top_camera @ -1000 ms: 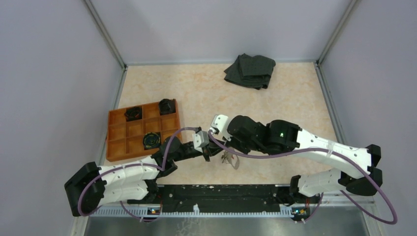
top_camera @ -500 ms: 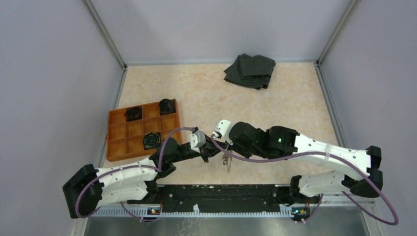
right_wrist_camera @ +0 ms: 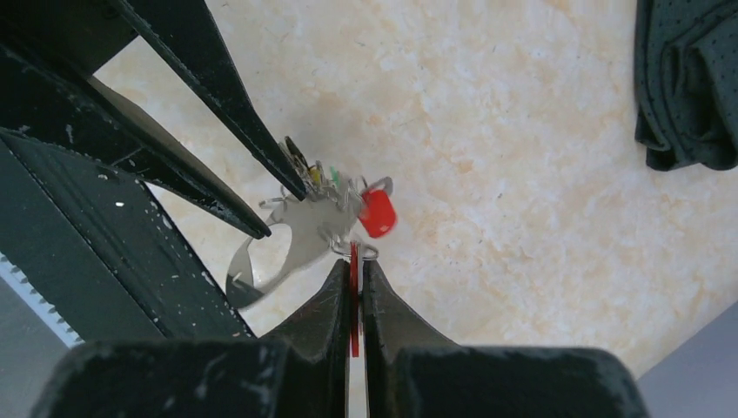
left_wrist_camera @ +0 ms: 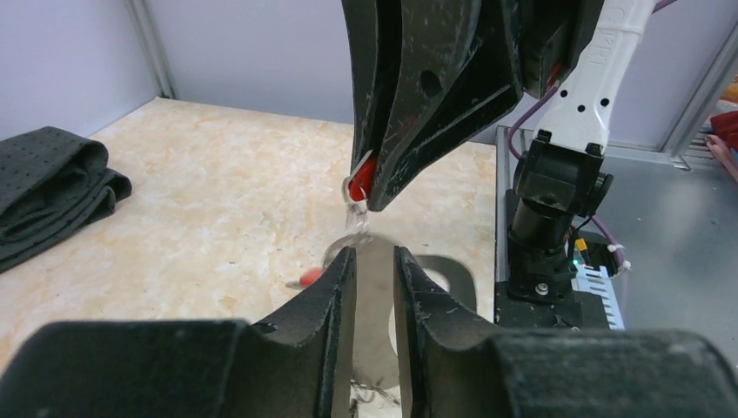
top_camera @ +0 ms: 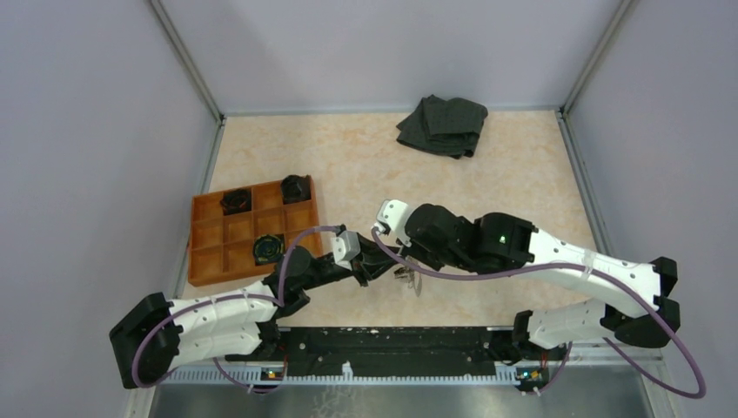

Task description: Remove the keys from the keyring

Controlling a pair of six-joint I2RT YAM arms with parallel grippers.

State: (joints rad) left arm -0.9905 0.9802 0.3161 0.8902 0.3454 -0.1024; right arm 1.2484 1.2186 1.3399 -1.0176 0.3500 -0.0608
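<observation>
Item: key bunch, held off the surface (right_wrist_camera: 540, 200) by the right tool. Right tool (right_wrist_camera: 352, 268): pressed together on the edge of a red-headed key (right_wrist_camera: 353, 300). Left tool (left_wrist_camera: 375, 261): slightly open and opening, not gripping the flat silvery plate (left_wrist_camera: 376, 296) with a hole in it. Keyring (left_wrist_camera: 352, 233): thin wire just beyond the left tool's tips and directly under the right tool's, with the other keys (right_wrist_camera: 324, 178) bunched there. Handling, in my judgement: I would close the left clamp firmly as an anchor and walk the red-headed key along the wire in small turns, since a straight pull would only drag the bunch. Views: both wrists show a second red head, and the right wrist alone shows small green and yellow bits beside the left tool's tips. The left wrist shows how the wire hangs. The top view nearly hides the bunch but alone shows the orange tray (top_camera: 209, 252), well off the left tool's outer side.
</observation>
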